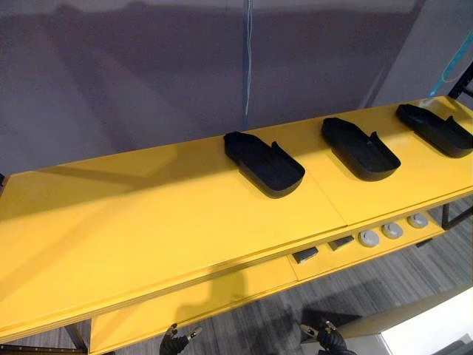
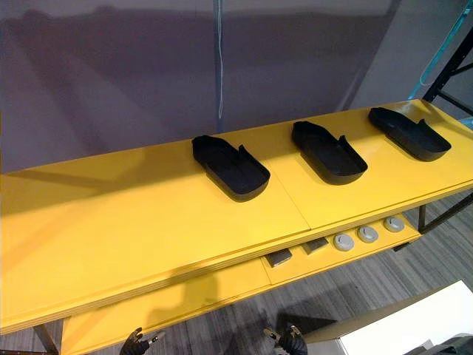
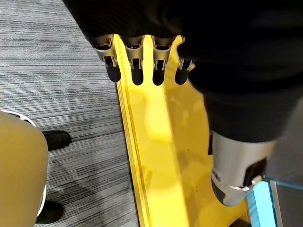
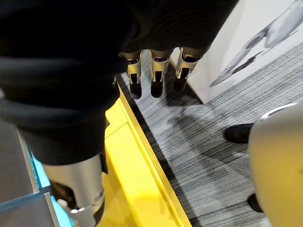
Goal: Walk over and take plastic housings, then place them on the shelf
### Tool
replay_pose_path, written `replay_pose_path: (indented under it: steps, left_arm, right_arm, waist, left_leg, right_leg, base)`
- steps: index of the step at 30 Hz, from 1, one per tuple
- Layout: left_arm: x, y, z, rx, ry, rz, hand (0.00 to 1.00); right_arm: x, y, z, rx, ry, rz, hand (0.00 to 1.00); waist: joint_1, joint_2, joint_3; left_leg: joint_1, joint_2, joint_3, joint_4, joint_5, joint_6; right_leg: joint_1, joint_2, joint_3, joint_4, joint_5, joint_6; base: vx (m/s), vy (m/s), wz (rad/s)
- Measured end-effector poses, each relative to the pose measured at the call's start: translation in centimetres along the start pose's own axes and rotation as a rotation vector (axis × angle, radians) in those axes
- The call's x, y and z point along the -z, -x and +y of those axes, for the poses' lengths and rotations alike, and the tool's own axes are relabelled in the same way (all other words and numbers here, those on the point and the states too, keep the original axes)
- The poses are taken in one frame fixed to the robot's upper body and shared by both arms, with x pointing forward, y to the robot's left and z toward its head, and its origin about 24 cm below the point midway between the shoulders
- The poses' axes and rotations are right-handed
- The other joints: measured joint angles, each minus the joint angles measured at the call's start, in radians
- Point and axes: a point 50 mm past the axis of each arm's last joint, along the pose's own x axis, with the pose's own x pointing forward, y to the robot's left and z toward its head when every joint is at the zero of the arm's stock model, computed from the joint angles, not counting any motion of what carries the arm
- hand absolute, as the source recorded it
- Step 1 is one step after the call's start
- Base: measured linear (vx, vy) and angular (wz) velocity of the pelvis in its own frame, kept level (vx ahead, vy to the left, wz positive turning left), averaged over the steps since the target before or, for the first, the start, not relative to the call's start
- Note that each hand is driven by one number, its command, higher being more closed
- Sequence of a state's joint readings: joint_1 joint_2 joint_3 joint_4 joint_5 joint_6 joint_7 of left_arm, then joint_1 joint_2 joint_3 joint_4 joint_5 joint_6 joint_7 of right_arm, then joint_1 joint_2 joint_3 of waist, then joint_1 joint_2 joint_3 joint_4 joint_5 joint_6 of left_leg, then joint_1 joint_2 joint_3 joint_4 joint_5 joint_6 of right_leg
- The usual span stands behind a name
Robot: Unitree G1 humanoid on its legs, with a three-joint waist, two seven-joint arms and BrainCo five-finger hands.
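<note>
- Left hand (image 1: pixel 174 343) hangs low at the near edge of the head views, in front of the yellow table (image 1: pixel 148 214) and touching nothing.
- Its wrist view shows its fingers (image 3: pixel 137 71) straight and loose in a row, pointing down over the edge of the lower shelf (image 3: pixel 156 156), with nothing between them: the hand is slack and empty.
- Right hand (image 1: pixel 331 340) hangs at the same height further right, over the grey striped floor (image 1: pixel 414 274). Its fingers (image 4: pixel 156 78) are also straight and relaxed, and hold nothing.
- Three black plastic housings lie in a row on the table top, well apart from one another and well away from both hands.
- The first housing (image 1: pixel 264 163) sits near the middle of the table, just left of the seam between the two yellow boards.
- The second housing (image 1: pixel 360 148) lies right of that seam, and the third housing (image 1: pixel 434 129) lies near the table's far right end.
- All three lie flat with the open side up and slant the same way.
- On the lower shelf, under the right half of the table, lie two small dark blocks (image 1: pixel 304 255) and three round grey discs (image 1: pixel 392 231) in a line.
- A plain grey wall (image 1: pixel 148 74) stands behind the table, with a thin blue cord (image 1: pixel 247 59) hanging down it.
- A white box (image 1: pixel 429 325) stands on the floor by the right hand.
</note>
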State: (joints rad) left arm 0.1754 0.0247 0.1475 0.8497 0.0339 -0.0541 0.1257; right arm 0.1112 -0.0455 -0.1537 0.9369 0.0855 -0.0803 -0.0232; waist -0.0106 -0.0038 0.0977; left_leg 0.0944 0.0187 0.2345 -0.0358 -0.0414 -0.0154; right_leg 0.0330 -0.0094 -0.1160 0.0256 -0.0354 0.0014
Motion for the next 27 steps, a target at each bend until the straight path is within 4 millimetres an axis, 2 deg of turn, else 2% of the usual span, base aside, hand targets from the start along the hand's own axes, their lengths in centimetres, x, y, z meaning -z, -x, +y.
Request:
replay_pose_path:
  steps: [3,6,7,8,9,10,11,12,13,14,16,17,18,21,23,24,25,27]
  left_arm:
    - [-1.0,-0.3,-0.4,0.014,-0.008,-0.025,0.0]
    - [-3.1,-0.9,-0.9,0.027,-0.021,-0.084,0.0]
    - [-4.0,-1.0,-1.2,0.036,-0.019,-0.113,0.0]
    - [-4.5,-1.1,-1.3,0.037,-0.018,-0.127,0.0]
    - [-5.0,-1.1,-1.4,0.043,-0.024,-0.147,0.0]
    - [-5.1,-1.0,-1.4,0.043,-0.023,-0.155,0.0]
    - [-5.2,-1.0,-1.2,0.038,-0.024,-0.16,0.0]
    - [-5.4,-1.1,-0.9,0.031,-0.028,-0.165,0.0]
    - [-5.8,-1.1,-0.5,0.02,-0.029,-0.18,0.0]
    - [-5.8,-1.1,-0.5,0.018,-0.028,-0.181,0.0]
    - [-5.7,-1.1,-1.0,0.03,-0.03,-0.176,0.0]
    - [-5.7,-1.1,-1.3,0.042,-0.039,-0.173,0.0]
    - [-6.0,-1.1,-2.2,0.074,-0.059,-0.183,0.0]
    - [-6.0,-1.0,-2.9,0.095,-0.063,-0.183,0.0]
    - [-6.1,-0.9,-3.2,0.098,-0.061,-0.188,0.0]
    - [-5.9,-0.9,-3.3,0.099,-0.054,-0.181,0.0]
    - [-5.7,-0.8,-3.4,0.1,-0.051,-0.176,0.0]
    - [-5.8,-0.8,-3.5,0.102,-0.049,-0.178,0.0]
  right_arm:
    - [-0.5,-0.1,0.3,-0.008,0.006,-0.014,0.0]
    - [-1.4,-0.3,1.0,-0.023,0.011,-0.048,0.0]
    - [-1.8,-0.3,1.1,-0.024,0.009,-0.063,0.0]
    - [-1.9,-0.3,1.2,-0.026,0.008,-0.069,0.0]
    - [-1.5,-0.2,1.2,-0.025,0.014,-0.06,0.0]
    - [-1.0,0.0,0.9,-0.02,0.018,-0.046,0.0]
    - [-0.6,0.1,1.0,-0.023,0.028,-0.03,0.0]
    - [-0.3,0.1,1.2,-0.027,0.035,-0.02,0.0]
    - [-0.4,-0.1,1.5,-0.034,0.035,-0.015,0.0]
    - [-1.1,-0.3,1.7,-0.038,0.037,-0.03,0.0]
    - [-3.8,-1.0,2.0,-0.047,0.049,-0.105,0.0]
    - [-4.1,-1.1,1.9,-0.041,0.051,-0.112,0.0]
    - [-4.2,-1.1,1.5,-0.023,0.055,-0.114,0.0]
    - [-3.5,-0.9,0.9,-0.003,0.058,-0.095,0.0]
    - [-3.0,-0.8,0.7,0.002,0.059,-0.082,0.0]
    - [-3.2,-0.8,0.6,0.004,0.061,-0.09,0.0]
    - [-3.3,-0.8,0.6,0.003,0.061,-0.095,0.0]
    - [-3.2,-0.6,0.7,0.001,0.055,-0.105,0.0]
  waist:
    - [0.006,-0.009,0.023]
    - [0.006,-0.021,0.035]
    - [0.015,-0.014,0.044]
    - [0.015,-0.017,0.051]
    - [0.013,-0.021,0.05]
    - [0.012,-0.023,0.046]
    - [0.013,-0.038,0.034]
    - [0.016,-0.055,0.024]
    - [0.032,-0.083,0.007]
    - [0.037,-0.086,0.004]
    - [0.038,-0.076,0.008]
    - [0.032,-0.071,0.017]
    - [0.027,-0.06,0.039]
    - [0.023,-0.049,0.07]
    - [0.024,-0.045,0.076]
    - [0.027,-0.037,0.082]
    - [0.027,-0.034,0.082]
    - [0.017,-0.033,0.083]
  left_leg:
    - [-0.027,0.002,0.022,0.019,-0.001,0.003]
    - [-0.125,0.012,0.043,0.102,-0.017,0.028]
    - [-0.151,0.026,0.053,0.112,-0.017,0.039]
    - [-0.154,0.025,0.052,0.116,-0.015,0.042]
    - [-0.155,0.019,0.039,0.124,-0.012,0.046]
    - [-0.159,0.016,0.026,0.134,-0.01,0.049]
    - [-0.176,0.009,0.011,0.153,-0.005,0.049]
    - [-0.196,0.004,0.006,0.171,0.0,0.046]
    - [-0.248,-0.002,0.015,0.203,0.005,0.041]
    - [-0.276,0.002,0.022,0.213,0.014,0.036]
    - [-0.342,0.025,0.052,0.193,0.054,0.019]
    - [-0.347,0.03,0.048,0.19,0.066,0.018]
    - [-0.341,0.045,0.039,0.183,0.092,0.012]
    - [-0.288,0.072,0.023,0.158,0.115,-0.017]
    - [-0.287,0.073,-0.051,0.156,0.12,-0.026]
    - [-0.284,0.077,-0.101,0.163,0.107,-0.045]
    - [-0.281,0.08,-0.108,0.164,0.097,-0.058]
    - [-0.274,0.087,-0.065,0.165,0.071,-0.059]
  right_leg:
    - [-0.046,-0.004,0.025,0.042,0.001,0.001]
    - [-0.147,-0.013,0.047,0.119,0.009,0.014]
    - [-0.176,-0.012,0.071,0.174,-0.011,0.03]
    - [-0.202,-0.021,0.075,0.283,-0.06,0.026]
    - [-0.228,-0.05,0.076,0.491,-0.137,0.044]
    - [-0.217,-0.069,0.077,0.588,-0.165,0.065]
    - [-0.178,-0.093,0.079,0.634,-0.186,0.099]
    - [-0.145,-0.111,0.082,0.61,-0.194,0.114]
    - [-0.114,-0.132,0.081,0.491,-0.209,0.134]
    - [-0.105,-0.128,0.073,0.425,-0.221,0.126]
    - [-0.085,-0.096,0.076,0.227,-0.221,0.112]
    - [-0.076,-0.091,0.076,0.199,-0.214,0.089]
    - [-0.058,-0.073,0.07,0.174,-0.192,0.057]
    - [-0.038,-0.042,0.078,0.182,-0.177,0.034]
    - [-0.069,-0.035,0.107,0.212,-0.177,0.032]
    - [-0.095,-0.029,0.146,0.236,-0.176,0.032]
    - [-0.109,-0.026,0.167,0.247,-0.176,0.031]
    - [-0.134,-0.025,0.223,0.253,-0.165,0.035]
  base:
    - [-0.09,0.014,-0.22]
    - [-0.16,0.015,-0.17]
    - [-0.19,0.027,-0.16]
    - [-0.08,0.017,0.09]
    - [-0.02,-0.003,0.32]
    - [-0.01,-0.023,0.52]
    - [0.0,-0.078,0.46]
    - [-0.02,-0.14,0.24]
    - [-0.04,-0.17,-0.06]
    - [-0.09,-0.23,-0.43]
    - [-0.16,-0.247,-0.47]
    - [-0.21,-0.173,-0.09]
    - [-0.2,-0.091,0.02]
    - [-0.21,-0.075,-0.11]
    - [-0.18,-0.052,-0.46]
    - [-0.16,-0.036,-0.8]
    - [-0.19,0.043,-1.0]
    - [-0.16,0.104,-0.88]
